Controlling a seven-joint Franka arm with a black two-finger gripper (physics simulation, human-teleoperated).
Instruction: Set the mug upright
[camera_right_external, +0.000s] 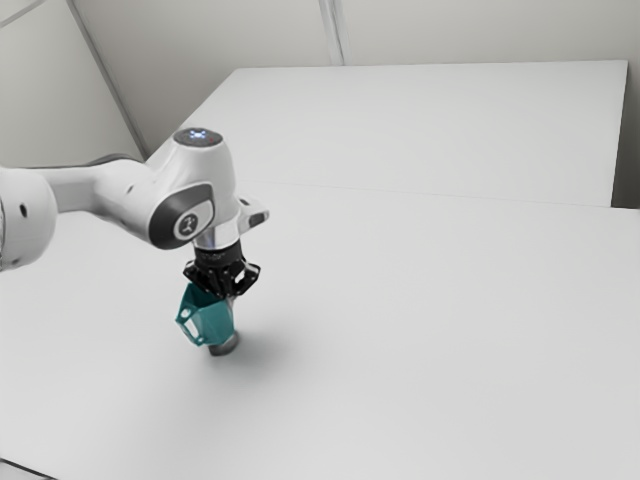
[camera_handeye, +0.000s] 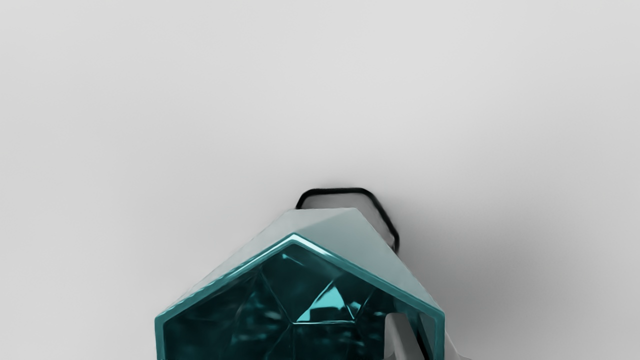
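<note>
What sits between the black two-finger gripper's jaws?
One wall of the teal faceted mug. The wrist view shows it: the gripper has one jaw inside the mug, the other outside.

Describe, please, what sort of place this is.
It looks like a plain laboratory or test room, made in simulation: bare pale walls, a wide white table, and a robot arm reaching over it.

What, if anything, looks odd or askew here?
The mug is tilted at the gripper, one finger inside its rim, one outside: askew, though plausible mid-task. Odder is the dark-edged grey patch beneath it; I can't tell what that is.
</note>
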